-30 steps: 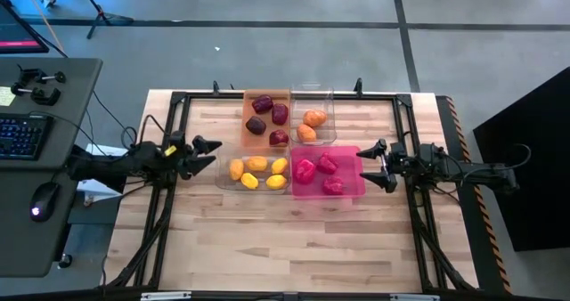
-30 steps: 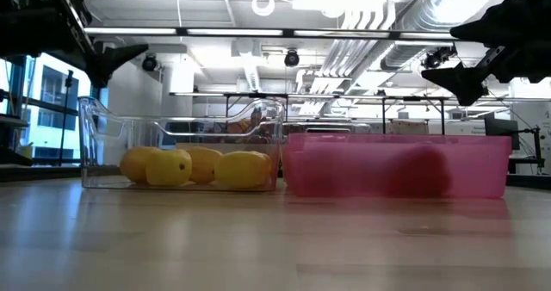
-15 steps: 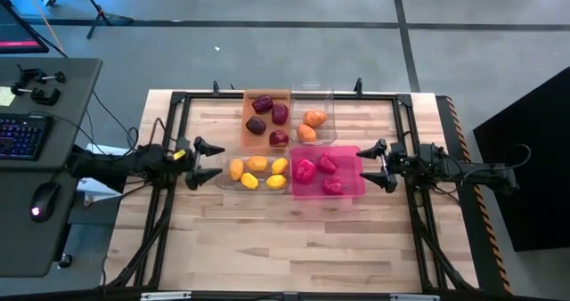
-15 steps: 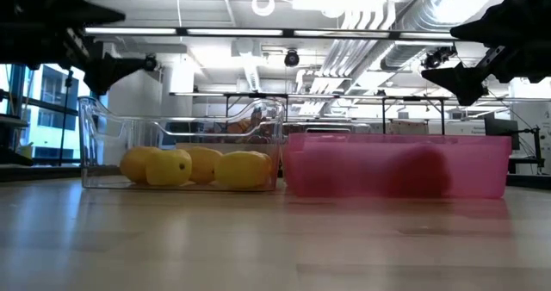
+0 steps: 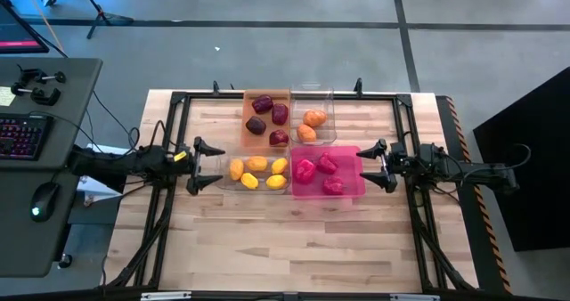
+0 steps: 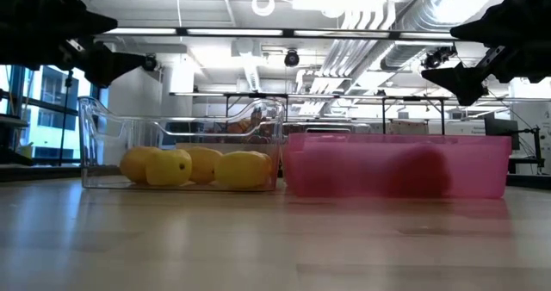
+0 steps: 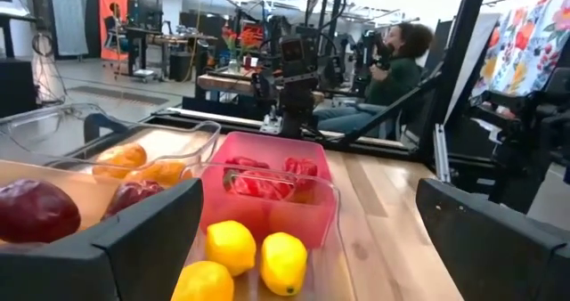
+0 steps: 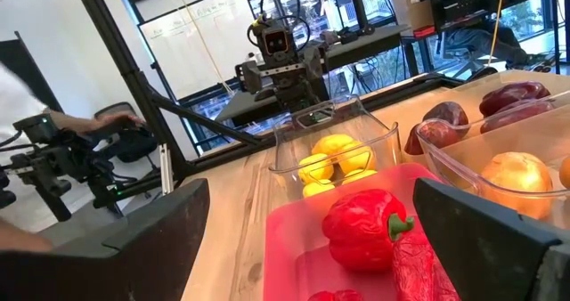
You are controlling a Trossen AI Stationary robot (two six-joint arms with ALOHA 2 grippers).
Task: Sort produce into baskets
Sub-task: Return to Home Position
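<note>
Surface [image 5: 294, 239]: pale wood planks under everything.
Pink bin [image 5: 352, 187]: red peppers [image 5: 328, 165] inside.
Left pincer [image 5: 216, 165]: fingers wide apart, empty, beside the clear bin [image 5: 222, 178] of yellow pieces [image 5: 256, 164].
Right pincer [image 5: 363, 166]: fingers apart, empty, at the pink bin's edge.
Produce [image 5: 263, 104]: all binned by colour; probably light, hard, slick plastic; pinch across the rounded middle.
</note>
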